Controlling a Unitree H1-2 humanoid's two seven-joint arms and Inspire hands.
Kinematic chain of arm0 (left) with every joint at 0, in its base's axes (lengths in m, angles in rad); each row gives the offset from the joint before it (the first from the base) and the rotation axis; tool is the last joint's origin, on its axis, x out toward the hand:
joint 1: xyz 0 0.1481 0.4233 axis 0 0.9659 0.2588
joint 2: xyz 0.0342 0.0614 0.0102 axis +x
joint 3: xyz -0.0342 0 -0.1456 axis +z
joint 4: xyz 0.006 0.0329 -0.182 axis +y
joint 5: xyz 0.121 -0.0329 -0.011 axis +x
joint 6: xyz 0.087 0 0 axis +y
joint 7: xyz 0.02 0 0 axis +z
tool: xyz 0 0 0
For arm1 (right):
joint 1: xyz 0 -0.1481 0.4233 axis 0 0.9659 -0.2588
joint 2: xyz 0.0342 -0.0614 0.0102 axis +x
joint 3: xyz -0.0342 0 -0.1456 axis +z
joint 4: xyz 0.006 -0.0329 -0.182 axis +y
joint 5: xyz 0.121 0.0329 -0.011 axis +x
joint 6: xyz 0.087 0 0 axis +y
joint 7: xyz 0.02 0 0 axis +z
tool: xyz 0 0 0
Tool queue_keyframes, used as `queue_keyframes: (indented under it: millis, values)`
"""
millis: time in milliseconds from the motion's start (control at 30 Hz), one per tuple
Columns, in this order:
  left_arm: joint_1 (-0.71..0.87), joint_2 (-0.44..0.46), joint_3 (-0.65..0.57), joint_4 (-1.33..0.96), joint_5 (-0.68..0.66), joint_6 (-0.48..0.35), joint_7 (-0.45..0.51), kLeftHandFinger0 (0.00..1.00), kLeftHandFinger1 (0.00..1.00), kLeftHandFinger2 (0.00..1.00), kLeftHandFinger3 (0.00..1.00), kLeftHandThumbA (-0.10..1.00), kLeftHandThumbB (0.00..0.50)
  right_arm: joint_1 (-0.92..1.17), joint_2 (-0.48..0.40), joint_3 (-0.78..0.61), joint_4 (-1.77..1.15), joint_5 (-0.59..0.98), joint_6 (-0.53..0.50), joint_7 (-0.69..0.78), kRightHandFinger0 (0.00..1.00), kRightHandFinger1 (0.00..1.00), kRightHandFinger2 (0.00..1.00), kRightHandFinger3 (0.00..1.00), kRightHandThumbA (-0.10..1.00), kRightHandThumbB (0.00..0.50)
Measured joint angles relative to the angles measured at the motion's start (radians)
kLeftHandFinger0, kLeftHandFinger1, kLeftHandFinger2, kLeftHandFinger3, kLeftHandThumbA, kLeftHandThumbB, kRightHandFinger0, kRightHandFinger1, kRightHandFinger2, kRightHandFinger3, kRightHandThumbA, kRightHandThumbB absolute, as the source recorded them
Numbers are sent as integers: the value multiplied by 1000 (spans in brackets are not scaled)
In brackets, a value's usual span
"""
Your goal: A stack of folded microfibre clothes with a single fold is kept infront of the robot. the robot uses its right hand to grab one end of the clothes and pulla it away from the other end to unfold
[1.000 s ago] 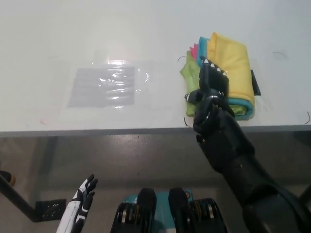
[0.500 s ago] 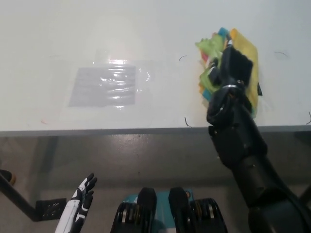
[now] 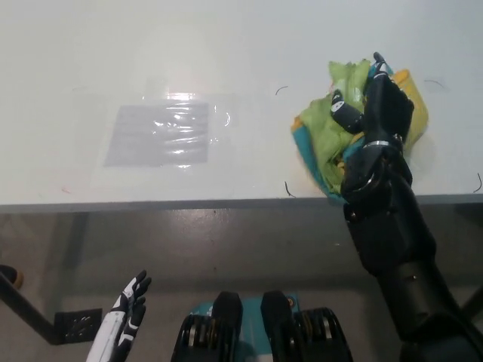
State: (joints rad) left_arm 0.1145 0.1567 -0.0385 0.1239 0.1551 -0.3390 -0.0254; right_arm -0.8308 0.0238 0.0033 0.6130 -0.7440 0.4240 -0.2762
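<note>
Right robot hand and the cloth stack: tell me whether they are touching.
Touching. The head view shows the right robot hand open on the cloth stack, with green cloth bunched around its fingers and lifted.

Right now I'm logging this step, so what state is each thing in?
Cloths: bunched and partly opened, green layer on top, near the table's front edge.
Right hand: open on the cloths.
Left hand: open, resting low below the table.
Plastic sheet: flat on the table, untouched.
</note>
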Motion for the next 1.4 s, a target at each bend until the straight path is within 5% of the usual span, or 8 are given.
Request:
queue_keyframes:
  millis: [600, 633, 667, 767, 900, 1167, 1267, 1400]
  values:
    - [0, 1, -1, 0, 15, 1, 0, 1000, 1000, 1000, 1000, 1000, 357, 54, -37, 2, -50, 227, -67, 83, 1000, 1000, 1000, 1000, 834, 393]
    - [0, 1, -1, 0, 16, 1, 0, 1000, 1000, 1000, 1000, 1000, 361, 54, -37, 2, -48, 229, -67, 81, 815, 931, 1000, 1000, 524, 312]
    - [0, 1, -1, 0, 18, 1, 0, 1000, 1000, 1000, 1000, 1000, 363, 53, -37, 0, -38, 231, -68, 69, 420, 476, 597, 739, 257, 304]
    - [0, 1, -1, 0, 20, 2, 0, 1000, 1000, 1000, 1000, 1000, 355, 51, -31, -19, -3, 233, -74, 17, 3, 77, 287, 318, -98, 234]
    - [0, 0, -1, 2, 21, 2, 0, 1000, 1000, 1000, 1000, 1000, 360, 51, -28, -47, 43, 233, -115, -61, 0, 321, 679, 785, -100, 195]
    - [2, 0, 1, 3, 20, 3, 0, 1000, 1000, 1000, 1000, 1000, 380, 83, -41, -101, 62, 240, -227, -207, 2, 322, 683, 801, -100, 198]
    - [8, 1, 4, 3, 20, 3, 0, 1000, 1000, 1000, 1000, 1000, 386, 114, -60, -122, 55, 245, -265, -258, 403, 710, 1000, 1000, 86, 245]
    - [27, 2, 13, 2, 16, 2, 0, 1000, 1000, 1000, 1000, 1000, 391, 198, -113, -143, -38, 248, -288, -301, 669, 884, 1000, 1000, 313, 230]
